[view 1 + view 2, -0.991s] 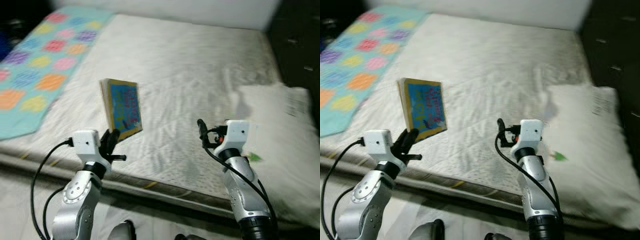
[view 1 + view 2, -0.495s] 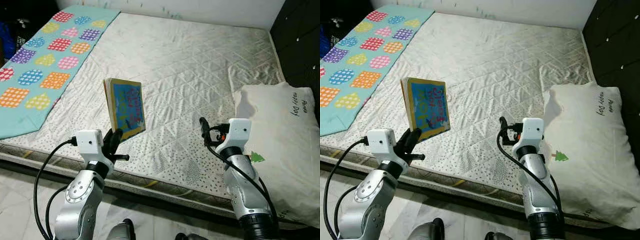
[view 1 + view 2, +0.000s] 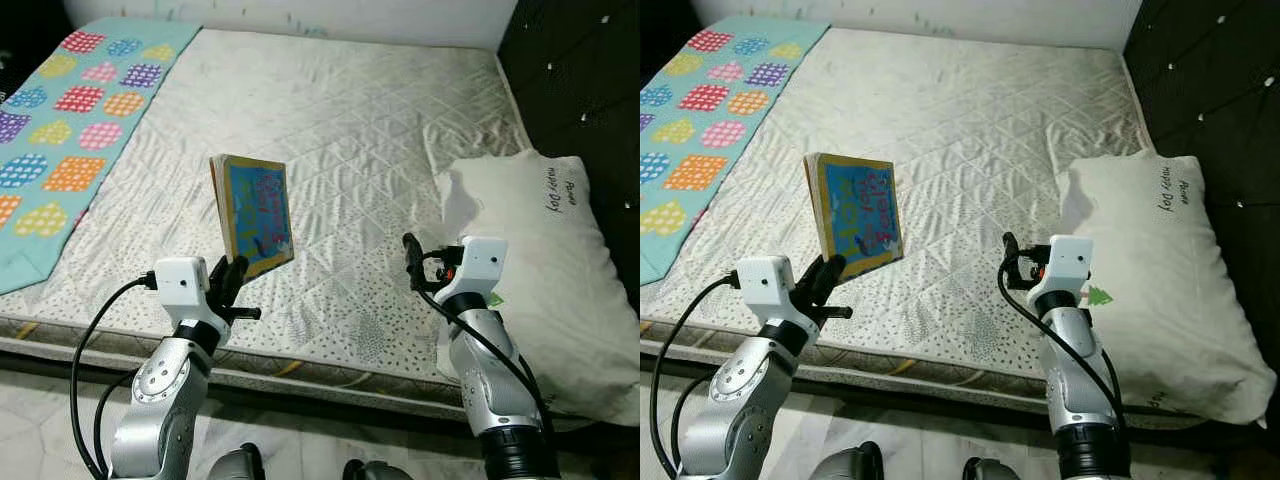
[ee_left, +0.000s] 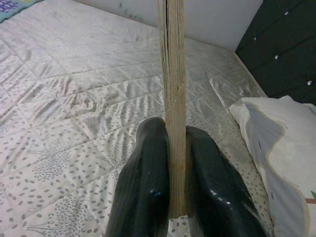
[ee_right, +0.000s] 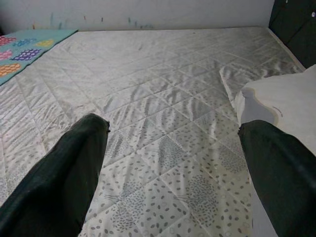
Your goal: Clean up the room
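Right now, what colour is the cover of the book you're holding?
Bright blue with pink lettering and a yellow edge; the book shows best in the left eye view.

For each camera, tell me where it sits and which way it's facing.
Left and right eye views: on the head, looking down at the mattress; both arms show.
Left wrist view: along the left gripper, clamped on the book.
Right wrist view: along the open right gripper, over the mattress.
Shared: pillow shows in all.
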{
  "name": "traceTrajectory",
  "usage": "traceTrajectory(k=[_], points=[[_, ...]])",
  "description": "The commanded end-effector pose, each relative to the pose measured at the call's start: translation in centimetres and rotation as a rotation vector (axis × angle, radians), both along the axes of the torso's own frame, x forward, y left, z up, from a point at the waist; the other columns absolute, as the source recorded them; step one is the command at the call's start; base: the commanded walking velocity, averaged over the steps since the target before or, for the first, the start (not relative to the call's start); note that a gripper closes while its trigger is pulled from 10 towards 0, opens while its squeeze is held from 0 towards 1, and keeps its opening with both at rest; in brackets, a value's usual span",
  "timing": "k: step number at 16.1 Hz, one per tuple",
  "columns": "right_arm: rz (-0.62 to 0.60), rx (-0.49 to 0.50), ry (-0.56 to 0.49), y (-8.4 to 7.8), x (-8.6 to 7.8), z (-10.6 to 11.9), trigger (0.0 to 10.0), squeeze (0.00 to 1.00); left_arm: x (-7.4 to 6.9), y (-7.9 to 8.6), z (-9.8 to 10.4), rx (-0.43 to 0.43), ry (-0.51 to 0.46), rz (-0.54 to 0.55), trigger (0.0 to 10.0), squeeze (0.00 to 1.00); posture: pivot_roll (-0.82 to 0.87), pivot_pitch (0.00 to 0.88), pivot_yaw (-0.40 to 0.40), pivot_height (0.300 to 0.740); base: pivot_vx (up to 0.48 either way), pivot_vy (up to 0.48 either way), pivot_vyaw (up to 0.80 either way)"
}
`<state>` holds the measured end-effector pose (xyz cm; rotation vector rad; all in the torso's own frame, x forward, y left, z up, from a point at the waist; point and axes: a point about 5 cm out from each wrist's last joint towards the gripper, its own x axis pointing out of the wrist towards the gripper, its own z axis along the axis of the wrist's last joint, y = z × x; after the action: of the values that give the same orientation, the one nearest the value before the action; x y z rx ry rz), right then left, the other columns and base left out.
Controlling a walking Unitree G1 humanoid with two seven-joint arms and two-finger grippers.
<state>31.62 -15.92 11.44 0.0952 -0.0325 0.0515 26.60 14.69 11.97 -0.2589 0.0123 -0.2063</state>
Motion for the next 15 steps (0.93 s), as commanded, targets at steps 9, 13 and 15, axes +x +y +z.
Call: traceTrajectory(k=[9, 13, 15], points=[[-0.003, 0.004, 0.013, -0.06, -0.05, -0.38, 10.0, 0.0, 0.18, -0.01, 0.73, -0.018, -0.048, -0.006, 10.0, 0.0, 0.08, 0.149, -0.012, 0.74, 0.0, 0.0, -0.18], [-0.005, 0.002, 0.015, -0.12, -0.09, -0.44, 10.0, 0.0, 0.16, -0.1, 0.73, -0.075, -0.033, 0.003, 10.0, 0.0, 0.08, 0.15, -0.011, 0.74, 0.0, 0.0, 0.0], [-0.004, 0.002, 0.015, -0.1, -0.09, -0.45, 10.0, 0.0, 0.21, -0.03, 0.71, -0.07, -0.034, 0.006, 10.0, 0.0, 0.08, 0.151, -0.011, 0.74, 0.0, 0.137, 0.0]])
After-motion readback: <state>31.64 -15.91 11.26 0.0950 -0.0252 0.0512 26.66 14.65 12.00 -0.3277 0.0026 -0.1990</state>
